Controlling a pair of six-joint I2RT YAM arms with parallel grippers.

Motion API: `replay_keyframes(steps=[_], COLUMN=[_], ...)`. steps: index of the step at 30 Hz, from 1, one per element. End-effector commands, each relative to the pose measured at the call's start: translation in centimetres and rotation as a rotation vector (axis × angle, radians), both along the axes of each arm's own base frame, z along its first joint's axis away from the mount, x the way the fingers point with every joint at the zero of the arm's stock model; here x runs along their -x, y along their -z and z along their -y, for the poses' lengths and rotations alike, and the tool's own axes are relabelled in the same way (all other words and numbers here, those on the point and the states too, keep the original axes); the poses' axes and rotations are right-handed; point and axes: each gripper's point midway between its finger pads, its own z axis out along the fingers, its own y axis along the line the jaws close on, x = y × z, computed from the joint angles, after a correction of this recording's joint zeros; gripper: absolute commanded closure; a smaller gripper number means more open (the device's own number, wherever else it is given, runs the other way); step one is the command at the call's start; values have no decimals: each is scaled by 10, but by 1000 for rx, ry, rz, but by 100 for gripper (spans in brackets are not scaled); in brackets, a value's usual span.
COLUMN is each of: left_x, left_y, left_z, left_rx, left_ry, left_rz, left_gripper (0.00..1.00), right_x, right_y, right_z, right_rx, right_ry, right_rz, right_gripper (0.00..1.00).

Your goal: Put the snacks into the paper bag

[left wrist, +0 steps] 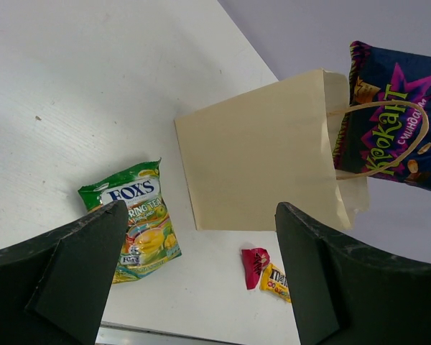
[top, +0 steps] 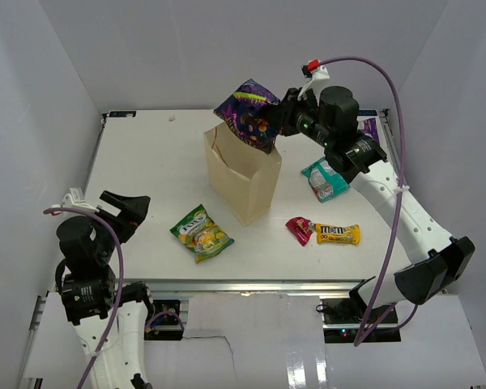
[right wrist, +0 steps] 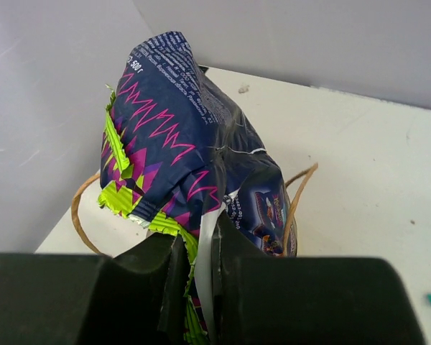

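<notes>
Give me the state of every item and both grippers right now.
paper bag: upright, open.
dark blue packet: held at the bag's mouth.
right gripper: shut on the dark blue packet.
left gripper: open, empty.
green-yellow packet: flat on table.
teal packet: on table by right arm.
red-pink packet: on table.
M&M's packet: on table beside red-pink packet.
purple packet: partly hidden behind right arm.

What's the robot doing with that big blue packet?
It is packing snacks into a bag. The right gripper pinches the dark blue packet and holds it at the open top of the paper bag, not yet let go. The left gripper is open and holds nothing. The green-yellow packet, teal packet, red-pink packet and M&M's lie on the table.
</notes>
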Motion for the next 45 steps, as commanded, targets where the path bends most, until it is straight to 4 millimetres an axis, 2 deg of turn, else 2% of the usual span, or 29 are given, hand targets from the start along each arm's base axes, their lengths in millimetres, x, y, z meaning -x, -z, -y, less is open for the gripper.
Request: replay_keyframes(steps=[1,7,18,24,28,35,37,40,41,45], left_x=[-2,-3,-5,-5,-7,-11,-13,-13,-13,-8], left_y=[-4,-2,1,2,9,23,36,57,61,90], left_z=[2,2,3,3,4,13,17,24,28,36], left_rx=[2,11,14,15,32,90,126,187,222,309], left_ry=[9,14,18,17,24,69,85,112,117,128], left_rz=[26,22,19,17,3,-36,-79,-142,-158,-236], left_gripper=[6,5,6,6,6,6,6,6,6,7], right_x=[19,26,48,53,61,55,51,48,50,56], right_y=[-104,-89,-88,-76,-77,-44,-37,-30,-30,-27], right_z=[32,31,21,21,17,2,-5,-13,-17,-27], right_rx=[-257,-259,-268,-245,-243,-165,-138,-115,-111,-90], right_ry=[96,83,-37,-50,-100,-159,-177,-197,-212,-265], right_rz=[207,140,144,137,167,162,175,186,189,215], right_gripper=[92,92,92,92,92,92,89,71,60,45])
